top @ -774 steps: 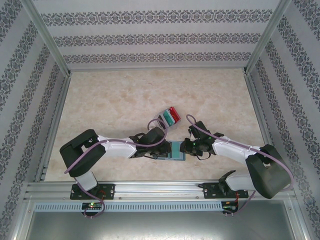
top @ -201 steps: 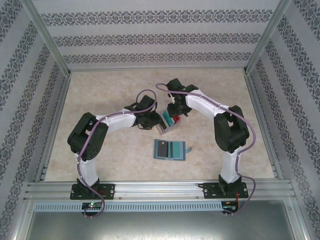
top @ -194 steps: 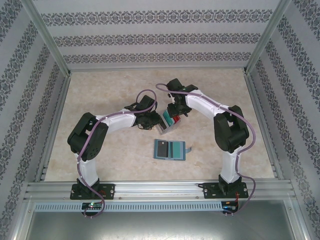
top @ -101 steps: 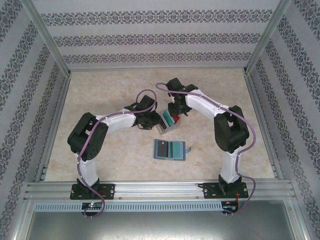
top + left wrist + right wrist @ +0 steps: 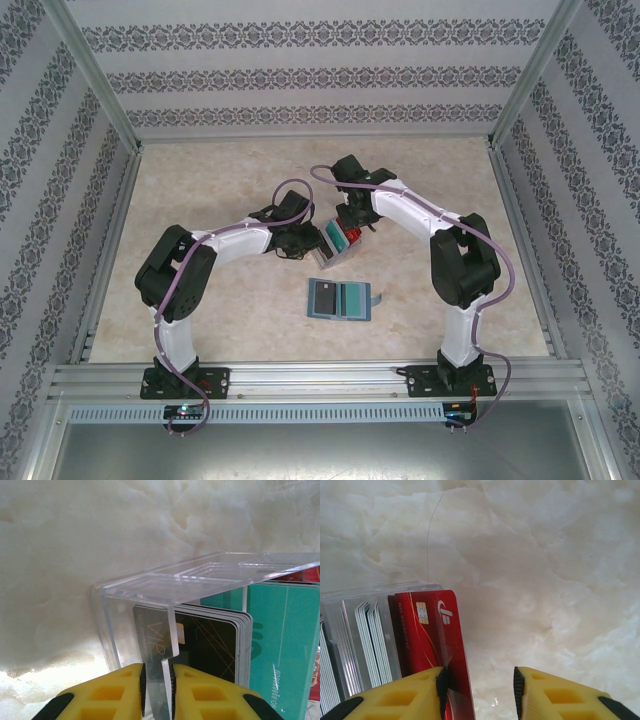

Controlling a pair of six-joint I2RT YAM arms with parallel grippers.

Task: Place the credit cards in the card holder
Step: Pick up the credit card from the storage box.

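Red card (image 5: pixel 430 635), likely light, stiff and slick, stands on edge ending the stack in the clear tray (image 5: pixel 150 585), apart from the open card holder (image 5: pixel 340 299); left jaws pinch a tray wall, right jaws spread about the card's outer edge, which I judge is best nipped across its flat faces.

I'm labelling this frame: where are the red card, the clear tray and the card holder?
red card (image 5: pixel 427 630): right wrist view, middle of its face.
tray (image 5: pixel 165 582): left wrist view, its clear upper panel.
card holder (image 5: pixel 352 300): top view, its open teal inside.
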